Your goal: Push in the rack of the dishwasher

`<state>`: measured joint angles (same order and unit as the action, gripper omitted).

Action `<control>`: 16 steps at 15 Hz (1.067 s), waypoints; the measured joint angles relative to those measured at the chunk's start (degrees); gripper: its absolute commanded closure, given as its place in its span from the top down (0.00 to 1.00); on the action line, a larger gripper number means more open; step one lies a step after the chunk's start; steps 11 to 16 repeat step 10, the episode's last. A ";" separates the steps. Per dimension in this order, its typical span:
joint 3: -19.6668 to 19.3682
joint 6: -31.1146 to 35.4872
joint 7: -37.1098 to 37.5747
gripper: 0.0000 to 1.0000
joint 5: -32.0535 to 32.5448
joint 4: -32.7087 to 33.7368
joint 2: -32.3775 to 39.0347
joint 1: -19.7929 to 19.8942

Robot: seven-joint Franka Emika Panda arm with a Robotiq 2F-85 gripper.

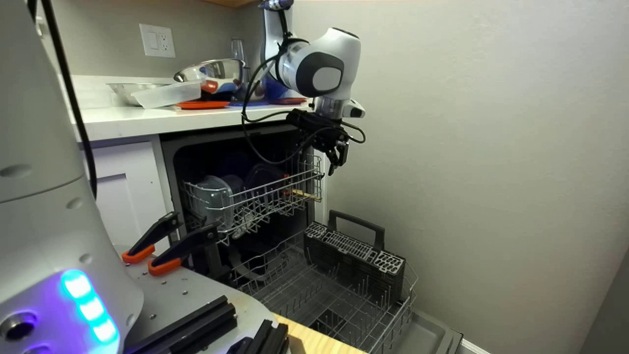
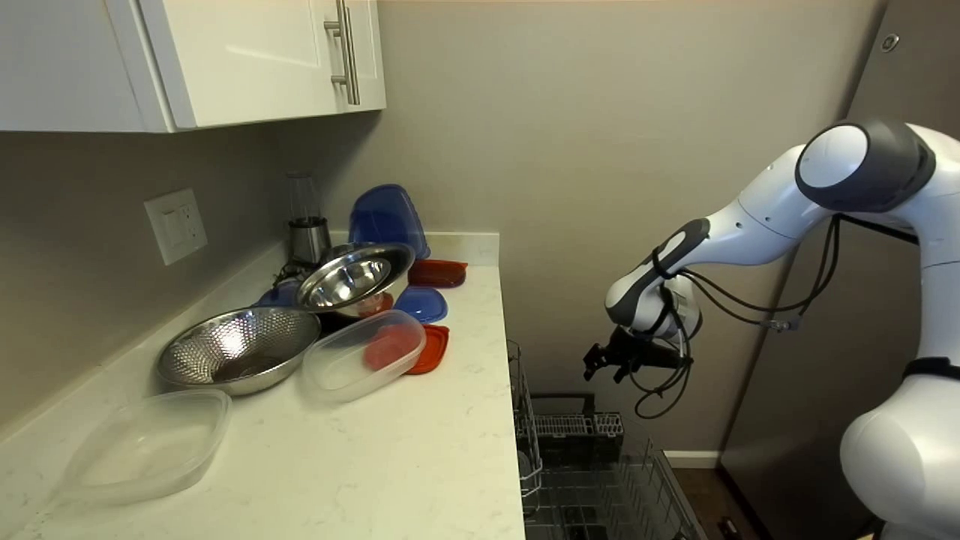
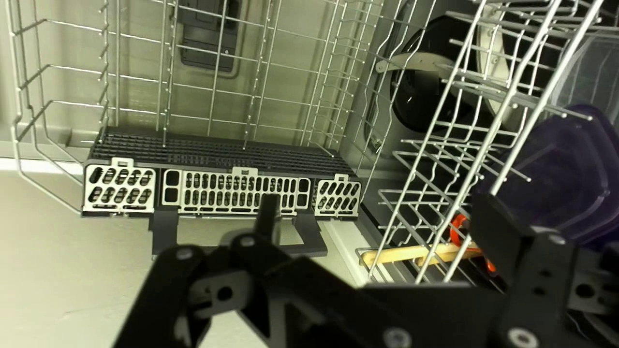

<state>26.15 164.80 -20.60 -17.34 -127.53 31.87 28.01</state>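
Basket [image 1: 351, 263] in lower rack [image 1: 339, 305], container [image 1: 214, 199] in upper rack [image 1: 275, 195]

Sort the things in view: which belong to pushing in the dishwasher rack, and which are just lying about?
Part of the job:
upper rack and lower rack, both pulled out; either may be meant
cutlery basket, inside the lower rack
dishwasher
fingers, open

Just lying about, on the counter:
metal colander
metal mixing bowl
clear plastic containers
red lids
blue lids
small blender

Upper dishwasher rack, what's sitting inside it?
The upper rack holds a clear container, a dark purple piece, tan sticks and something red-orange. Whatever lies farther back is lost in shadow and behind these; in the wrist view, the hand hides part too.
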 measured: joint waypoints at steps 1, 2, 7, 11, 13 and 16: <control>-0.42 0.00 0.00 1.00 -0.42 -0.69 -0.97 -0.13; -0.86 0.00 0.00 1.00 -0.74 -1.19 -1.73 -0.34; -2.00 0.00 0.00 1.00 -1.09 -2.00 -3.03 -1.19; -2.04 0.00 0.00 1.00 -1.10 -2.00 -3.03 -1.24; -2.04 0.00 0.00 1.00 -1.10 -2.00 -3.03 -1.24; -2.04 0.00 0.00 1.00 -1.10 -2.00 -3.03 -1.24</control>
